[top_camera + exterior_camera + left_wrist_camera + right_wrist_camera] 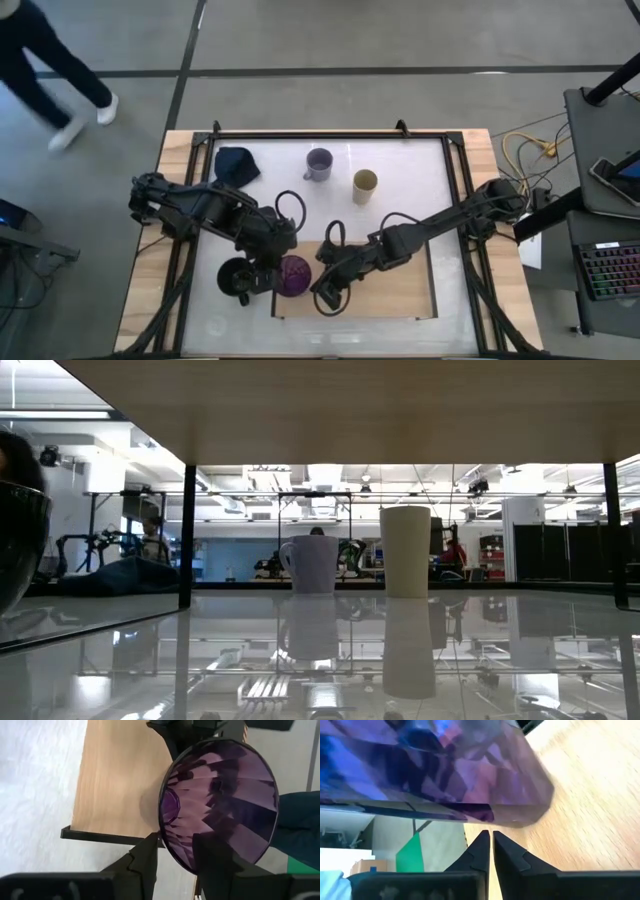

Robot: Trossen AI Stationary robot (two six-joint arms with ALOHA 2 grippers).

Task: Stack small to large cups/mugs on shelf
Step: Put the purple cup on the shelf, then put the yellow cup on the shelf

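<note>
A translucent purple tumbler (294, 275) is over the left end of the light-wood shelf (380, 290). My left gripper (274, 270) is part open around its rim. My right gripper (322, 293) is shut, its fingertips (485, 845) just beside the tumbler's base (520, 805); I cannot tell whether they touch it. A black mug (238, 278) stands on the table left of the shelf. A grey-lavender mug (319, 163) and a pale yellow cup (364, 186) stand upright on the table's far part. They also show in the low view, the mug (310, 565) left of the cup (405, 550). My left gripper straddles the tumbler's rim (172, 851), one finger (146, 857) outside the wall and the other (216, 865) inside the mouth. The fingers come from the table's left. The tumbler is roughly upright, mouth toward the gripper, base toward the shelf.
A dark blue cloth (237, 165) lies at the table's far left. The shelf's black end rail (110, 837) runs just under the tumbler. The shelf's right half is bare wood (400, 285). A person (45, 70) walks on the floor beyond the table's far left corner.
</note>
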